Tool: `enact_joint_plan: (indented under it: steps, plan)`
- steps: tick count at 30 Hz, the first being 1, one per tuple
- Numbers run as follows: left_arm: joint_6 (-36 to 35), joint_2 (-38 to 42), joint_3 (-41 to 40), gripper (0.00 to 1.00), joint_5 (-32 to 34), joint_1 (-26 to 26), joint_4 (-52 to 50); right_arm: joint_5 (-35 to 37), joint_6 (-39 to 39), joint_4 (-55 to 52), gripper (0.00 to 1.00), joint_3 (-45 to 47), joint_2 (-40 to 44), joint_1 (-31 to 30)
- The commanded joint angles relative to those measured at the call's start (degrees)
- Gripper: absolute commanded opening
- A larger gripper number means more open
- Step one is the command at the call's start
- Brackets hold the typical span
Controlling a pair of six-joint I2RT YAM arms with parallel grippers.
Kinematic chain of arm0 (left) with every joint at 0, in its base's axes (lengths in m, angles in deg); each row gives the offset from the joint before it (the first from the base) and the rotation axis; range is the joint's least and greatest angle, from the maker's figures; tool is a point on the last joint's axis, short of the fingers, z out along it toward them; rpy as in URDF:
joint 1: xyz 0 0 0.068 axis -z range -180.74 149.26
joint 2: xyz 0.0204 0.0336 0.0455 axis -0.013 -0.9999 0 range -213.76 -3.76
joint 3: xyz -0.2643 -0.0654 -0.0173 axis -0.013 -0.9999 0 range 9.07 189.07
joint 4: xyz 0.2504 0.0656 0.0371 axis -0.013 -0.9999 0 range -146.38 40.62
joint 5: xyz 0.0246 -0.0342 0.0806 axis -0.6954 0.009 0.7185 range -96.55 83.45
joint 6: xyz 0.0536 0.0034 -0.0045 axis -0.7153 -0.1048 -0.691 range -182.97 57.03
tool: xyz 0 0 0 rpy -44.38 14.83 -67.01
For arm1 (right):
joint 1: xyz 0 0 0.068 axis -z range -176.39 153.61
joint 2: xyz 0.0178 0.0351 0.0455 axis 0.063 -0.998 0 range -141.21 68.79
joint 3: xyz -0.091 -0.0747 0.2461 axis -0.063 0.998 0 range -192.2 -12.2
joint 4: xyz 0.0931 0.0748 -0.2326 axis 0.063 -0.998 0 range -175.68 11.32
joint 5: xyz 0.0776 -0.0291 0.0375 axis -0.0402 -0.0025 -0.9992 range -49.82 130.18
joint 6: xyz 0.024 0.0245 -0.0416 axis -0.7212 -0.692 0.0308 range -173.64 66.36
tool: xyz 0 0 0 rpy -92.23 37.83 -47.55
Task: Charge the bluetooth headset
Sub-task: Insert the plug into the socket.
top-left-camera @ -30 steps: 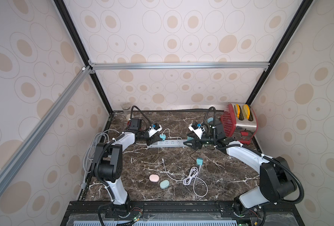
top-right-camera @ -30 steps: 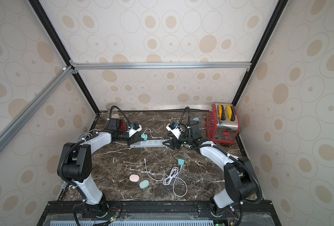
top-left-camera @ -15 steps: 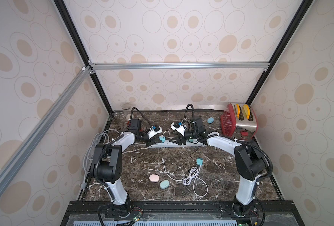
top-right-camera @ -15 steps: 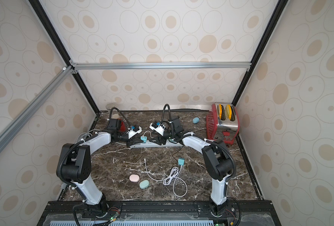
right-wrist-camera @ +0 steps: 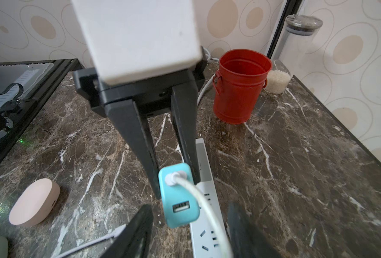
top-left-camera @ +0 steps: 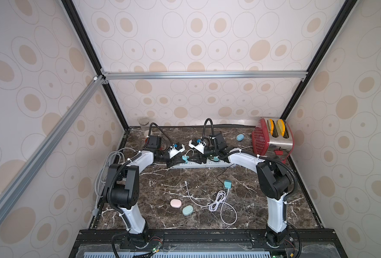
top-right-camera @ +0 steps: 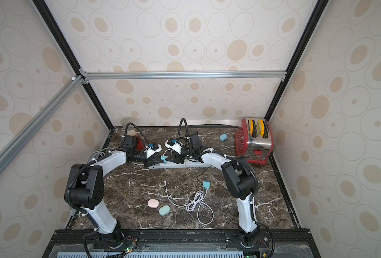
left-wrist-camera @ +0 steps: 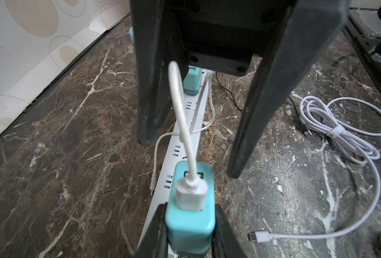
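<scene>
While the left gripper (left-wrist-camera: 190, 210) pinches the turquoise block-shaped plastic USB adapter (left-wrist-camera: 189, 230) between its two fingers, the right gripper (left-wrist-camera: 190, 156) faces it with fingers spread wide, gripping nothing. Both are positioned over the long white plastic power strip (top-left-camera: 204, 165) at the rear of the dark marble tabletop (top-left-camera: 162, 196). Whether the adapter's prongs are seated in the strip cannot be told. A thin white charging cable (left-wrist-camera: 180, 107) is plugged into the adapter, arches between the right fingers, and ends loose on the marble beside the strip. Of the headset cases, a pink oval case (top-left-camera: 176, 203) lies just beside a mint-green oval case (top-left-camera: 188, 210) near the front edge, well apart from the strip. A blue oval case (top-left-camera: 240, 137) lies at the back, near the red-and-steel toaster (top-left-camera: 274, 138).
</scene>
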Motion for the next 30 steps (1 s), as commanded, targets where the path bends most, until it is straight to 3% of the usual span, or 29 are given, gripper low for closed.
enact_joint_plan:
  steps: [1,15,22,26,30]
  plan:
    - [-1.84,0.85,1.83,0.00,-2.62,-0.21,-0.74,-2.52,3.38,-3.08,0.55,-2.28,-1.70,-0.55]
    - [-2.33,1.69,1.80,0.00,-4.44,-0.23,-0.78,-5.22,7.51,-7.06,0.39,-5.27,-4.52,-0.72]
    - [-2.12,1.57,1.75,0.01,-3.15,-0.25,-0.44,-4.94,7.09,-4.90,0.21,-5.74,-5.08,-0.68]
    - [0.25,2.47,1.23,0.44,-1.54,-1.54,0.04,-3.46,7.77,-5.42,0.17,-6.62,-5.86,-0.57]
    - [9.87,6.23,-1.83,0.60,2.87,-5.63,5.58,-1.22,8.47,-6.53,0.14,-7.81,-6.94,-0.64]
